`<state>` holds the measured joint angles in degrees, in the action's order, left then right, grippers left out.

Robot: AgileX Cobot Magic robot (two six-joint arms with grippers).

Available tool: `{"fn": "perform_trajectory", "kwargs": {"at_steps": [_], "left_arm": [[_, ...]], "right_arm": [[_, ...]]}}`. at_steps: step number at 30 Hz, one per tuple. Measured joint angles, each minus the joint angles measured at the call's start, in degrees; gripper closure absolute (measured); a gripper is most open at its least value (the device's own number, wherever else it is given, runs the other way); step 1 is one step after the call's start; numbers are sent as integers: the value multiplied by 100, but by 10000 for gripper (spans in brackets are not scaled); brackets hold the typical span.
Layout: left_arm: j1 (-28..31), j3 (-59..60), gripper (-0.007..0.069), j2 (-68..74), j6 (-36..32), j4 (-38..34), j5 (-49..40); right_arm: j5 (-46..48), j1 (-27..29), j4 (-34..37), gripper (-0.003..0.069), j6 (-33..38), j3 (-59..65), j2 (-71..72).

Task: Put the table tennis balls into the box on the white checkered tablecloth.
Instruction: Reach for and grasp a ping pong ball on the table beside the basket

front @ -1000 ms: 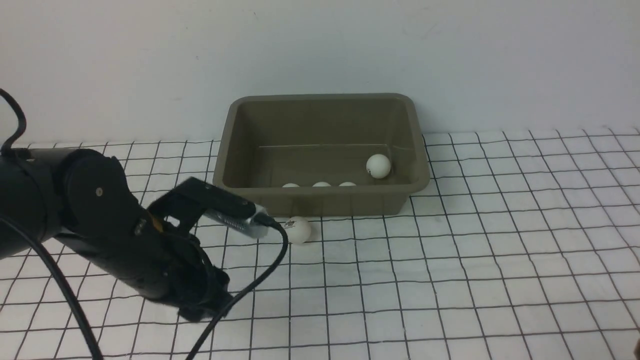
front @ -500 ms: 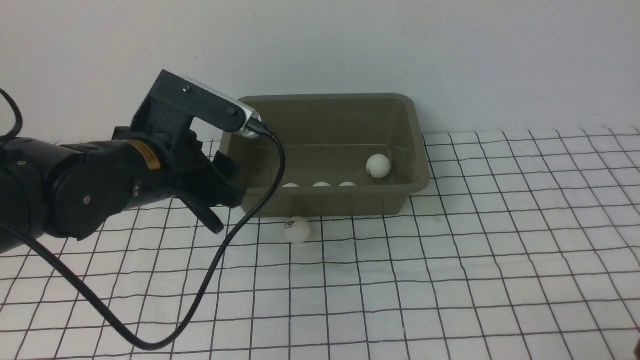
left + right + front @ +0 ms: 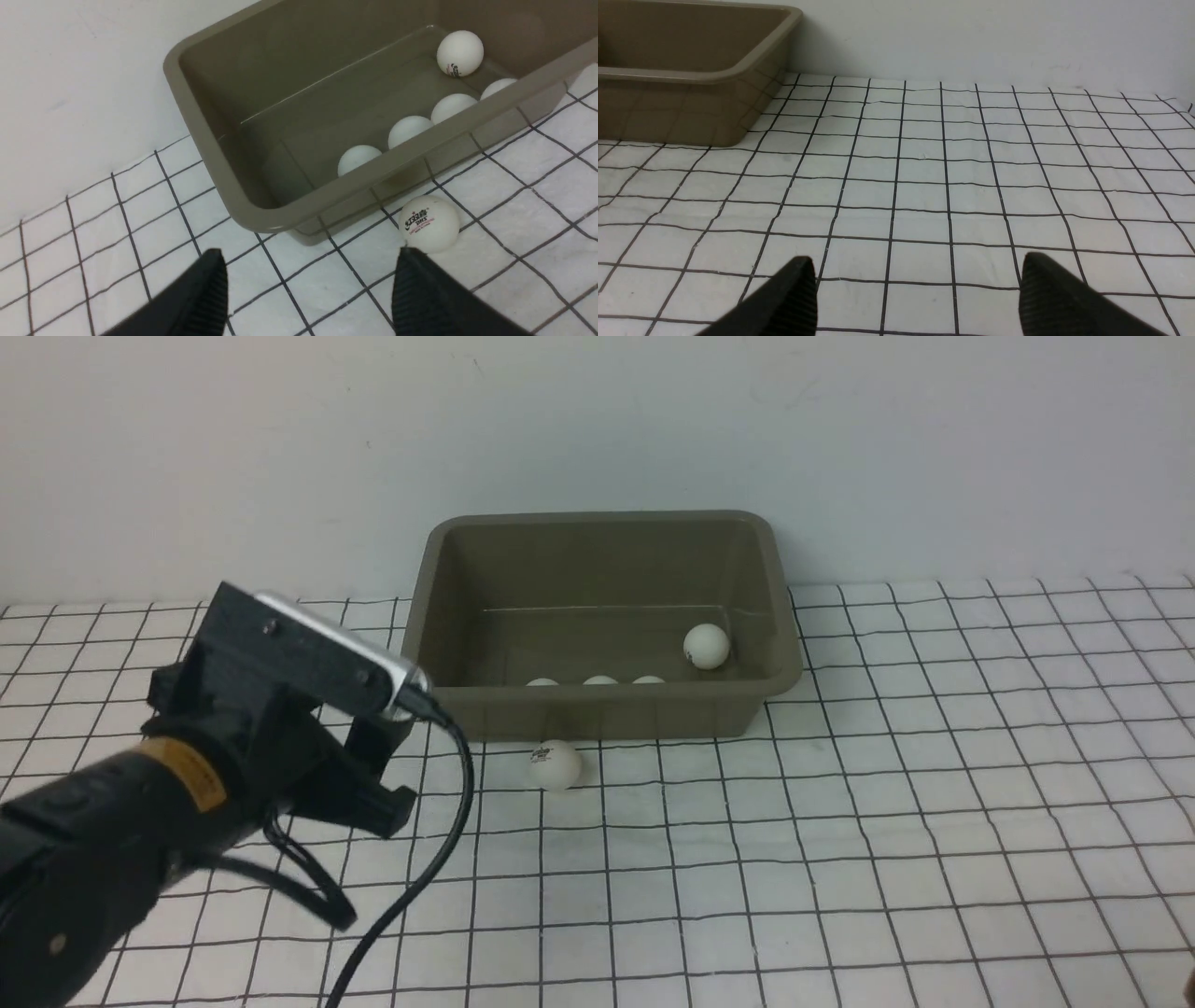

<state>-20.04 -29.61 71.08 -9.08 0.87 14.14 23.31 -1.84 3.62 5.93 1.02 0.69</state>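
The olive-grey box [image 3: 597, 518] stands at the back of the white checkered tablecloth [image 3: 934, 803]. It holds several table tennis balls: one [image 3: 707, 646] lies apart, and the others line the near wall [image 3: 410, 130]. One more ball [image 3: 555, 764] with a printed logo lies on the cloth just in front of the box. My left gripper [image 3: 308, 261] is open and empty, well above the cloth short of the box's corner. That ball [image 3: 429, 224] sits just beyond one fingertip [image 3: 411, 266]. My right gripper [image 3: 917, 266] is open over bare cloth.
A white wall runs close behind the box. A black cable [image 3: 439, 868] hangs in a loop from my left arm [image 3: 215, 747] down to the cloth. The box's right end [image 3: 691, 74] shows far off in the right wrist view.
My left arm rose to the box's left corner, then drew back left and lower, its wrist now pointing at the box front. The balls and the right gripper have not moved.
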Motion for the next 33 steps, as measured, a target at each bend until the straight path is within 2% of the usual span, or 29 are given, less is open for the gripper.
{"fn": "perform_trajectory", "kwargs": {"at_steps": [4, 13, 18, 33], "left_arm": [[0, 498, 198, 63, 220, 302, 1342], [-5, 542, 198, 1381, 1431, 1446, 2871], [-5, 492, 198, 1952, 1735, 1463, 2976], [-5, 275, 198, 3167, 1747, 1457, 3438]], "right_arm": [[0, 0, 0, 132, 0, 0, 0], [0, 0, 0, 132, 0, 0, 0], [0, 0, 0, 132, 0, 0, 0], [0, 0, 0, 132, 0, 0, 0]]}}
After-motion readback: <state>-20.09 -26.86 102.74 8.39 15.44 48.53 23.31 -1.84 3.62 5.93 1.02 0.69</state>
